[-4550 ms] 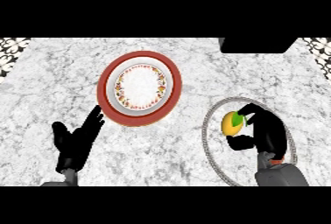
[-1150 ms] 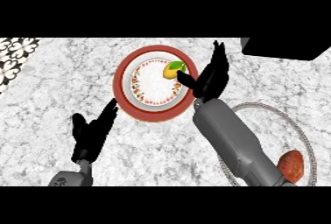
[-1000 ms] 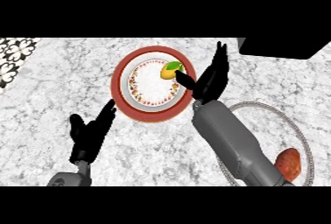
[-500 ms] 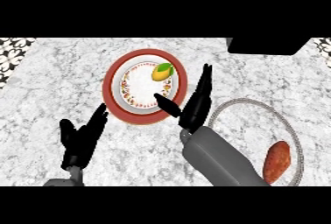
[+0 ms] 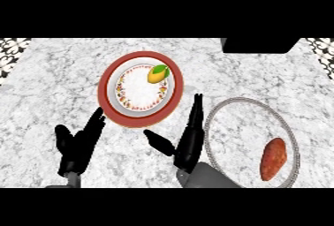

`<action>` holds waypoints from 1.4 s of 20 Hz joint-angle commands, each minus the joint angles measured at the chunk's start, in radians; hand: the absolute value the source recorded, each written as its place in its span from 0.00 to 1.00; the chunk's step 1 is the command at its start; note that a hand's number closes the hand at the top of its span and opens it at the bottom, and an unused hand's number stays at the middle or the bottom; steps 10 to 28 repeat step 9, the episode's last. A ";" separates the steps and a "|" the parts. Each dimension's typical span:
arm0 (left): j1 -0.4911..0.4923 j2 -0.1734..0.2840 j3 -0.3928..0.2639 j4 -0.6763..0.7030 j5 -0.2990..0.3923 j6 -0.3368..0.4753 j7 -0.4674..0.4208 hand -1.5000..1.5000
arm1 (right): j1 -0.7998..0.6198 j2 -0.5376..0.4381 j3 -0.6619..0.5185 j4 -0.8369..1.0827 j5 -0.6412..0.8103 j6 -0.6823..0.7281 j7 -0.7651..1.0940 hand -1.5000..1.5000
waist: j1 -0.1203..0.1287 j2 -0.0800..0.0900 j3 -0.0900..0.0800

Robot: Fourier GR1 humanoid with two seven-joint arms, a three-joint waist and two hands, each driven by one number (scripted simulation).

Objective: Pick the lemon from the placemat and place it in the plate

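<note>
The lemon lies in the plate, at its upper right, so I judge the placing done. My right hand is released, fingers straight, between plate and placemat. My left hand rests open on the worktop. A reddish-brown item on the placemat is hard to identify.

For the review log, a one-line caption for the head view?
Lemon lies in the plate; open right hand beside the placemat, left hand resting.
</note>
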 commanded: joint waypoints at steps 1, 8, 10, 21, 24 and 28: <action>0.018 0.015 0.001 -0.074 0.012 -0.004 0.090 0.50 | 0.109 0.001 0.035 -0.051 0.095 0.034 0.020 0.00 | -0.006 0.000 -0.004; 0.022 -0.011 0.003 -0.021 -0.001 0.002 0.030 0.50 | 0.209 0.001 0.074 -0.123 0.307 0.033 0.200 0.00 | -0.005 0.001 -0.004; -0.015 0.018 0.030 0.026 0.015 -0.033 0.017 0.50 | 0.193 0.001 0.079 -0.135 0.330 0.063 0.234 0.00 | -0.006 0.001 -0.004; -0.015 0.018 0.030 0.026 0.015 -0.033 0.017 0.50 | 0.193 0.001 0.079 -0.135 0.330 0.063 0.234 0.00 | -0.006 0.001 -0.004; -0.015 0.018 0.030 0.026 0.015 -0.033 0.017 0.50 | 0.193 0.001 0.079 -0.135 0.330 0.063 0.234 0.00 | -0.006 0.001 -0.004; -0.015 0.018 0.030 0.026 0.015 -0.033 0.017 0.50 | 0.193 0.001 0.079 -0.135 0.330 0.063 0.234 0.00 | -0.006 0.001 -0.004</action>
